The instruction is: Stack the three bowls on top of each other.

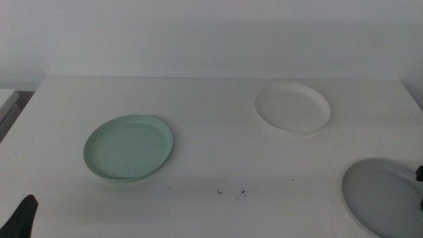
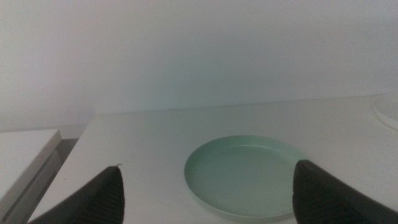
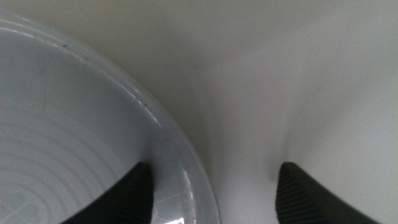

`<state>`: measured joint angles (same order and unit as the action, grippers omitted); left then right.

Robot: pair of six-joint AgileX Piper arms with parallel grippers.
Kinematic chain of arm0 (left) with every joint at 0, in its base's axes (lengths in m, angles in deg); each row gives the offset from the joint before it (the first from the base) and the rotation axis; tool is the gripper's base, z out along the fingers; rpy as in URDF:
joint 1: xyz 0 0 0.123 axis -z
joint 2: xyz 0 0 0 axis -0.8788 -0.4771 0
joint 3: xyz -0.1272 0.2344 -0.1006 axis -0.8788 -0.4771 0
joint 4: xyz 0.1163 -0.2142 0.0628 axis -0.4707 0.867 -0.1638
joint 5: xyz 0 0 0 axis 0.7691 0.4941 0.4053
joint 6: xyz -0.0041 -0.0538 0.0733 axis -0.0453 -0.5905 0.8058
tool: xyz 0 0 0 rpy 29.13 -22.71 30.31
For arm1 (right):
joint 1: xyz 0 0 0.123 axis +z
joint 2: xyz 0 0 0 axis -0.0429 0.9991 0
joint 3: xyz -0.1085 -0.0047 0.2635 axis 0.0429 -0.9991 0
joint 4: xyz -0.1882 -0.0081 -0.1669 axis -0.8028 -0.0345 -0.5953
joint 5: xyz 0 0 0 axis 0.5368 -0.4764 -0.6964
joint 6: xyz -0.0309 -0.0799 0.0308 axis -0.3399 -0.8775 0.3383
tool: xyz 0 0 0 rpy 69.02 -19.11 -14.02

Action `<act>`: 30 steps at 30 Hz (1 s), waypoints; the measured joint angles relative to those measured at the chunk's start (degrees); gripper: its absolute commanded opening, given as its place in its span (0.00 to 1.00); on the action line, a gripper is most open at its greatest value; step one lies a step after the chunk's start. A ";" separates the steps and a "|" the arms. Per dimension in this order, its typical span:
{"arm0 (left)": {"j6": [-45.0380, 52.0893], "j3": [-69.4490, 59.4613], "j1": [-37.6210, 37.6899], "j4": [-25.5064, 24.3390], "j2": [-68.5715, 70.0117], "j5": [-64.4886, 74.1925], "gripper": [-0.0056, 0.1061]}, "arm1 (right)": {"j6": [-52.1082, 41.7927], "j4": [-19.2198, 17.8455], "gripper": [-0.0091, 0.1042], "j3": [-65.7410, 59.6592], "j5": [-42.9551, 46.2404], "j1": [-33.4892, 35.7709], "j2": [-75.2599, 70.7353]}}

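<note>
The mint green bowl (image 1: pixel 128 147) lies at the left of the table, the white bowl (image 1: pixel 293 108) at the back right, and the grey bowl (image 1: pixel 386 195) at the front right corner, all apart. My left gripper (image 1: pixel 25 217) waits at the front left edge. Its wrist view shows it (image 2: pixel 207 167) open, with the green bowl (image 2: pixel 245 177) beyond the jaws. My right gripper (image 1: pixel 419 173) is at the grey bowl's right rim. In its wrist view it (image 3: pixel 214 167) is open astride the grey bowl's rim (image 3: pixel 155 124), one jaw inside the bowl and one outside.
The white table (image 1: pixel 211 172) bears small dark marks near the front middle. A lower white surface (image 2: pixel 25 155) stands beside the table's left edge. A sliver of the white bowl (image 2: pixel 388 111) shows in the left wrist view.
</note>
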<state>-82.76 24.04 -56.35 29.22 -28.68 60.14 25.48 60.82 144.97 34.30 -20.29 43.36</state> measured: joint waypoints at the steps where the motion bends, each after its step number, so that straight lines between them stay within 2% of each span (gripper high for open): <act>1: 0.00 0.00 0.00 0.00 0.00 0.00 0.87 | 0.00 0.00 0.48 0.00 0.16 0.00 0.13; 9: 0.00 0.00 0.00 0.00 0.00 0.00 0.87 | 0.00 0.00 0.34 0.50 0.16 0.00 1.06; 15: 0.00 0.00 0.00 0.00 0.00 0.00 0.87 | -0.24 0.37 0.06 0.69 -0.56 0.00 1.25; 24: 0.00 0.00 0.00 0.00 0.00 0.00 0.87 | -0.29 0.28 0.06 1.58 -4.28 0.73 -0.81; 27: 0.00 0.00 0.00 0.00 0.00 0.00 0.87 | -0.17 0.32 0.06 4.88 -8.64 2.78 -3.64; 30: 0.00 0.00 0.00 0.00 0.00 0.00 0.87 | -1.07 2.06 0.06 11.53 -13.19 7.07 -6.07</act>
<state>-82.76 24.04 -56.35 29.22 -28.68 60.14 24.41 62.89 156.50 21.11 -13.22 37.29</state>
